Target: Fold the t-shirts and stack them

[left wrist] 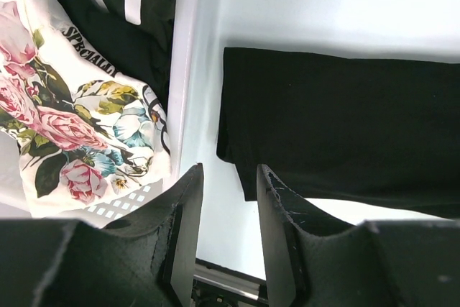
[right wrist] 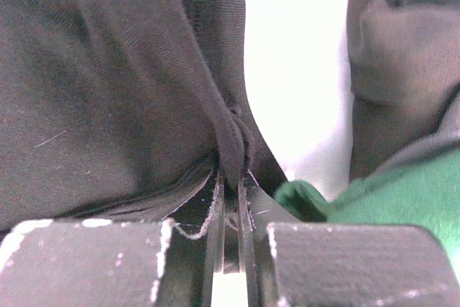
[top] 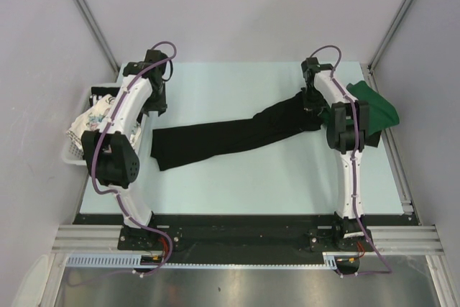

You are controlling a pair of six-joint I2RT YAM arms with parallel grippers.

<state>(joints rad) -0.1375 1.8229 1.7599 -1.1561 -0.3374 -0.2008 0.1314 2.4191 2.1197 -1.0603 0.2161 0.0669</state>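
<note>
Right end effector (right wrist: 230,195) pinched shut on a bunched fold of the plain black t-shirt (top: 230,138).
Stretched in a long band across the tabletop (top: 273,177), right end beside the dark green t-shirt (top: 374,106). Left end effector (left wrist: 228,172) part open, gripping nothing, above the band's other end, next to the basket (top: 72,156) holding the floral t-shirt (left wrist: 65,106) and lettered black t-shirt (left wrist: 136,5).

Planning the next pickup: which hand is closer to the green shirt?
Right. The right hand pinches the plain black shirt just beside the green shirt; the left hand hangs open across the table, next to the basket.
</note>
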